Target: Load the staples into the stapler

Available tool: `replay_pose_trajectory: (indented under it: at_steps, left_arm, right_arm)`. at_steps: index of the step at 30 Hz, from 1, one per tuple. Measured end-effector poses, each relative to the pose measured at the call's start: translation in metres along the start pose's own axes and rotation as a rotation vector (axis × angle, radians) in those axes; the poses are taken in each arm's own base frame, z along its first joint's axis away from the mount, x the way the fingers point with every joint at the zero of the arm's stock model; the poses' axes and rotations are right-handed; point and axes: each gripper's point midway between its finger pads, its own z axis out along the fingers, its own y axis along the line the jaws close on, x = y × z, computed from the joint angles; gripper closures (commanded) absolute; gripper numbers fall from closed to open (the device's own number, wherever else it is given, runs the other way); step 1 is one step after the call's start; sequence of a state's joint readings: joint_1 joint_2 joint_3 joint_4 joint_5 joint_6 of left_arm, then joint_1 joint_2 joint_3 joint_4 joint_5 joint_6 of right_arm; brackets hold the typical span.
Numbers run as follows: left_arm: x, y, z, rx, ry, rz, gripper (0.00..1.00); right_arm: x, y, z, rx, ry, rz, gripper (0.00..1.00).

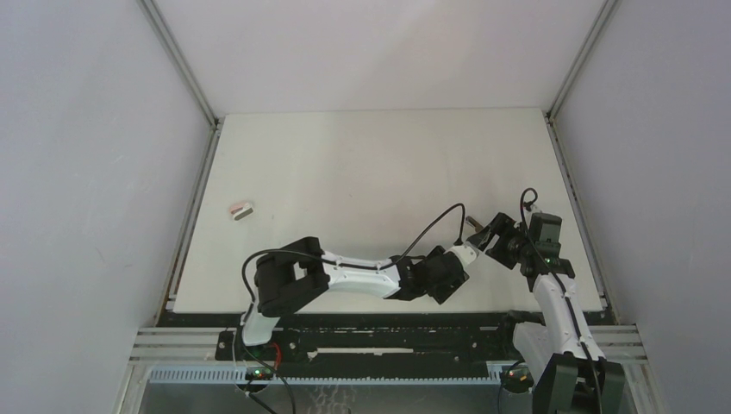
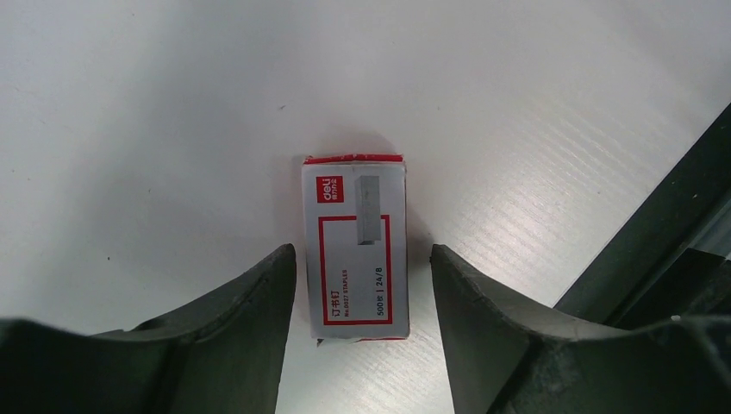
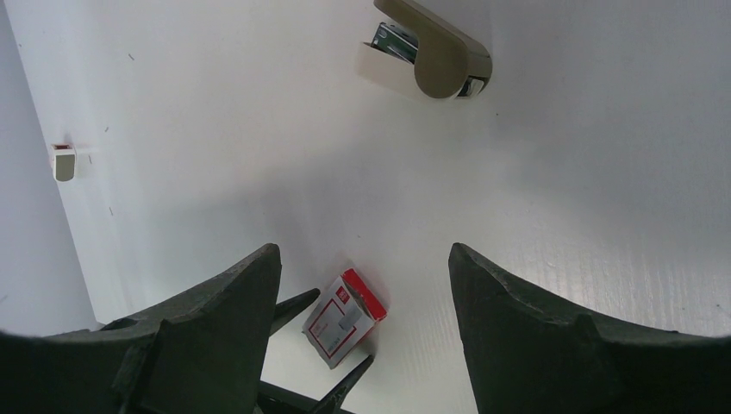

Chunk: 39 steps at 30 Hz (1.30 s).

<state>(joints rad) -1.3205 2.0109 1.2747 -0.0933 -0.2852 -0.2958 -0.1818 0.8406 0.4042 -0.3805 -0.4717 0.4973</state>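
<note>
Mostly open room: a wide stretch of the matte white table (image 1: 362, 164) runs from the arms to the far edge, hemmed by metal rails (image 1: 194, 216) and grey side walls (image 1: 86, 172). Both arms crowd the near right corner. There the left gripper (image 2: 362, 259) sits low with its jaws apart, straddling a white cardboard box with a red-bordered label (image 2: 355, 246). A narrow gap shows on each side, so it has hold of nothing. Above it the right gripper (image 3: 364, 254) is spread wide and empty, looking down on that box and the left fingertips. A small stapler with a smooth, rounded beige top and dark metal inside (image 3: 427, 52) lies on the table beyond the box, apart from both grippers. A small pale rectangular tray with a reddish end (image 1: 241, 210) sits well apart, near the left rail; its contents are too small to tell. A black cable (image 1: 440, 220) loops over the left wrist. The table surface looks faintly ribbed near the box.
</note>
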Motion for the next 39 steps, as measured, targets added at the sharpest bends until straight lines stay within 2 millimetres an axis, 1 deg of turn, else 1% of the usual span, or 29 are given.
replay_pose_trajectory:
  at_steps: [5, 11, 17, 20, 23, 26, 30, 34, 39]
  left_arm:
    - [0.001, 0.0, 0.0, -0.002, 0.011, 0.003, 0.41]
    - [0.001, 0.0, 0.0, -0.005, 0.014, 0.005, 0.48]
    - [0.0, 0.004, 0.0, -0.029, -0.007, -0.009, 0.51]
    - [0.006, 0.009, -0.007, -0.036, -0.015, -0.012, 0.52]
    - [0.012, 0.017, -0.019, -0.042, -0.024, -0.017, 0.53]
    - [0.016, 0.024, -0.03, -0.04, -0.044, -0.028, 0.53]
    - [0.027, 0.037, -0.044, -0.033, -0.075, -0.038, 0.53]
    - [0.039, 0.046, -0.048, -0.029, -0.081, -0.034, 0.54]
    - [0.04, 0.047, -0.047, -0.015, -0.095, -0.016, 0.55]
  right_arm:
    - [0.0, 0.0, 0.0, 0.0, -0.002, 0.0, 0.29]
    - [0.001, -0.001, 0.0, 0.0, 0.001, 0.001, 0.28]
    - [0.002, 0.003, 0.001, -0.024, 0.012, 0.0, 0.29]
    - [0.005, 0.006, 0.005, -0.041, 0.037, 0.0, 0.29]
    - [0.014, 0.009, 0.01, -0.054, 0.082, -0.013, 0.29]
    - [0.032, 0.019, 0.018, -0.078, 0.155, -0.049, 0.32]
    - [0.056, 0.032, 0.027, -0.118, 0.255, -0.097, 0.43]
    - [0.075, 0.041, 0.031, -0.163, 0.339, -0.121, 0.47]
    - [0.092, 0.045, 0.031, -0.204, 0.423, -0.131, 0.55]
